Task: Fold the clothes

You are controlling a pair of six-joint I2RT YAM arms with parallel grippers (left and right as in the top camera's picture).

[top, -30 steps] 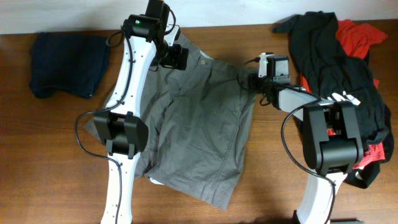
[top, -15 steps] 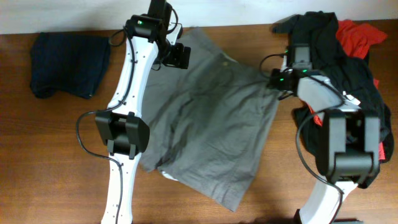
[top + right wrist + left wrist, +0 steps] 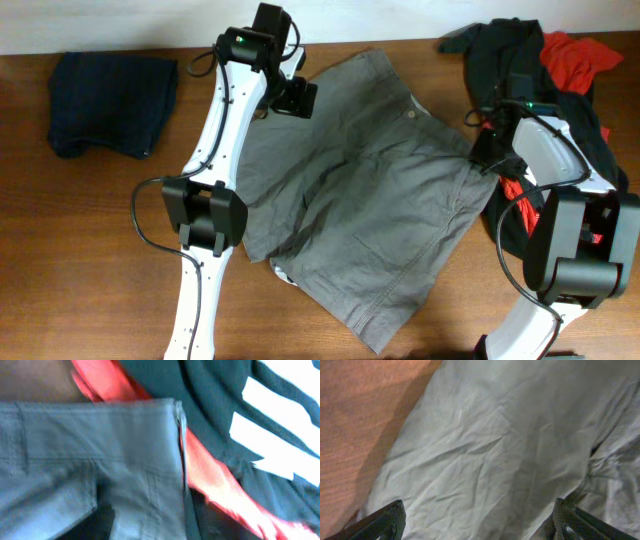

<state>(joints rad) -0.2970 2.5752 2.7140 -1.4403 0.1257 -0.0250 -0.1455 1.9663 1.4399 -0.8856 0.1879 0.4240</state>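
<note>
The grey shorts (image 3: 370, 200) lie spread across the middle of the table, with the waistband toward the back right and a small button (image 3: 411, 113) showing. My left gripper (image 3: 292, 98) hovers over the shorts' back left part. In the left wrist view its fingers (image 3: 390, 515) stand wide open above wrinkled grey cloth (image 3: 485, 445), holding nothing. My right gripper (image 3: 487, 150) is at the waistband's right end. The right wrist view is blurred: it shows the waistband corner (image 3: 100, 460) against red and black cloth, and the fingers show as dark blurs at the bottom.
A dark navy folded garment (image 3: 110, 100) lies at the back left. A heap of black and red clothes (image 3: 545, 70) fills the back right corner, touching the shorts' right edge. Bare wooden table (image 3: 80, 250) shows in front on the left.
The shorts slid to the right and spread out wider. My right gripper travelled right and came toward the front along the waistband. My left gripper shifted slightly right.
</note>
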